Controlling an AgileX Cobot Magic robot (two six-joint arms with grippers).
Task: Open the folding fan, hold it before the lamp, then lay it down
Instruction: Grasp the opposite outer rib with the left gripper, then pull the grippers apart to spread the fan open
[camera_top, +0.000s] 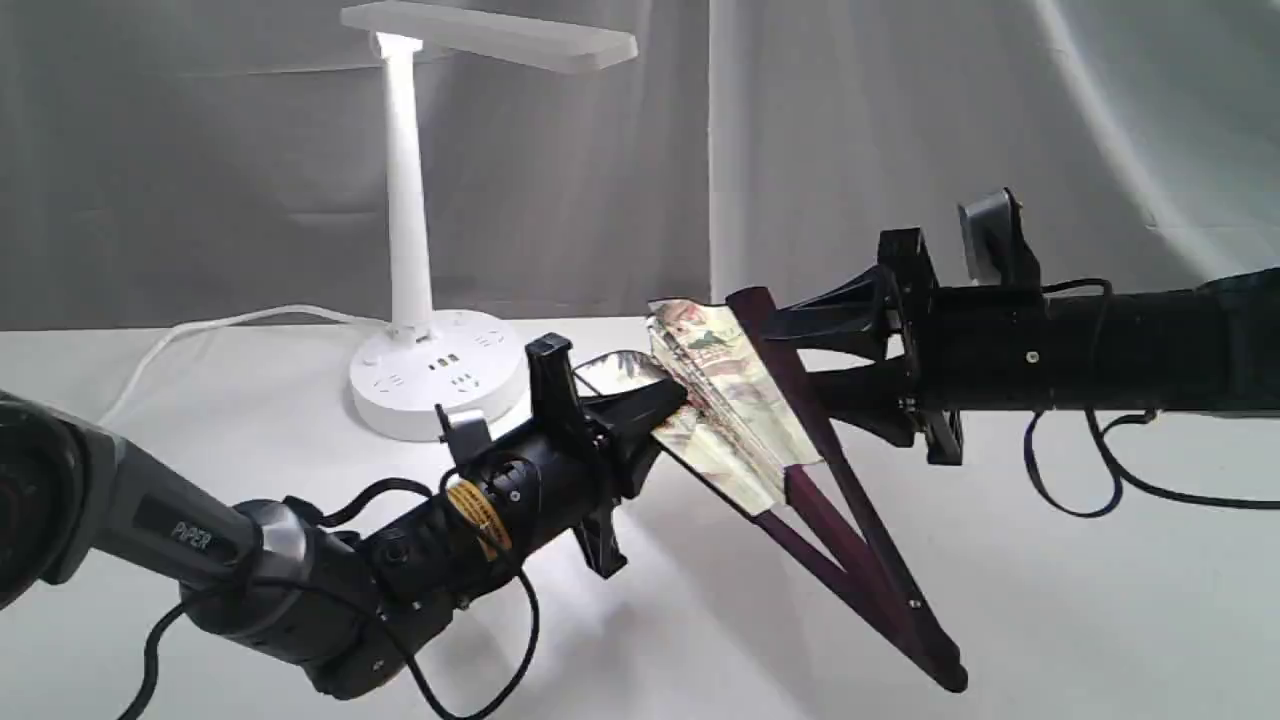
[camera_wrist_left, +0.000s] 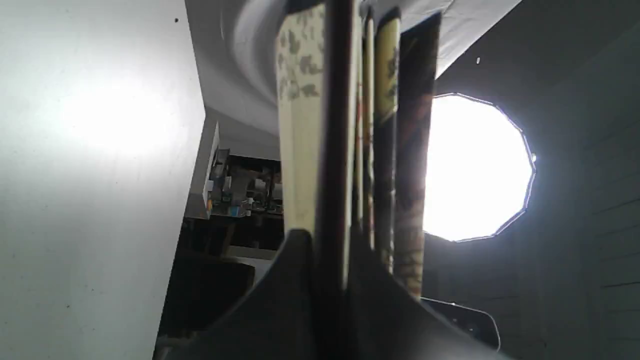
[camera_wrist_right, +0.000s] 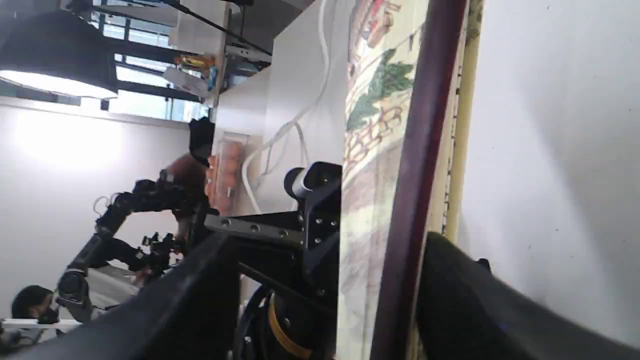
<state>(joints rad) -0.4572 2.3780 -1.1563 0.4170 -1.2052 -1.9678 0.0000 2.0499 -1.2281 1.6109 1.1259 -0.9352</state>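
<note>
On the exterior view, I am watching the fan (camera_top: 735, 400) hanging part-spread between both arms. Its leaf is raised and its pivot end is hanging in the air above the desk (camera_top: 1050, 560). The left fingers (camera_top: 640, 405) are gripping one edge of the leaf while the right fingers (camera_top: 835, 300) are straddling the far maroon rib. I judge that this is how I am drawing the two edges apart. The lamp (camera_top: 410, 200) is standing behind and to the left, near the fan but not yet lined up with it.

Through the left wrist view, the left fingers (camera_wrist_left: 285, 300) are clamping tight on a dark rib, with the folded pleats of the fan (camera_wrist_left: 300, 125) stacked beside it. That is giving me a firm anchor.

Through the right wrist view, the right fingers (camera_wrist_right: 480, 295) are standing apart. One is touching the maroon rib of the fan (camera_wrist_right: 380, 100) and the other is well clear. I judge they are pushing rather than pinching.
</note>
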